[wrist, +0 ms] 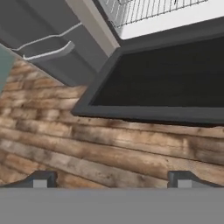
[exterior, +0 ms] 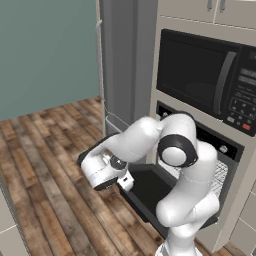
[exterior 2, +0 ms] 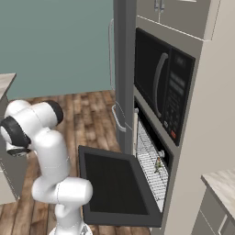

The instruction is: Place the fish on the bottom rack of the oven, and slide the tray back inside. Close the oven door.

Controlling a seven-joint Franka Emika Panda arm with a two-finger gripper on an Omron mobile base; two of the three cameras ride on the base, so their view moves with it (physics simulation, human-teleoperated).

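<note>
On the bottom rack [exterior 2: 151, 167], inside the oven [exterior 2: 156, 151], lay the fish [exterior 2: 158, 164], a small greenish-brown shape resting on the wire bars near the mouth of the cavity. Rack sat within the cavity, its silver grid visible from the right base view and again behind the arm's elbow in the left base view [exterior: 219, 177]. Oven door [exterior 2: 114, 183] hung fully down, flat and roughly level, its dark inner pane facing up; hand view caught its near corner [wrist: 157, 87] with the rack's front edge [wrist: 144, 11] beyond it.

Gripper [wrist: 111, 180] hovered over the wooden floor [wrist: 87, 148], just off the door's outer corner, not touching it. Fingers [wrist: 40, 180] stood spread wide, nothing between them. In the left base view the hand [exterior: 102, 167] sat low and left of the door, arm folded back over it.

Above the oven, a black microwave [exterior 2: 160, 85] with curved grey handle and keypad. Left of the oven column, a tall grey fridge [exterior: 122, 65] with drawer handle [wrist: 48, 52]. Teal wall [exterior: 47, 50] behind.
</note>
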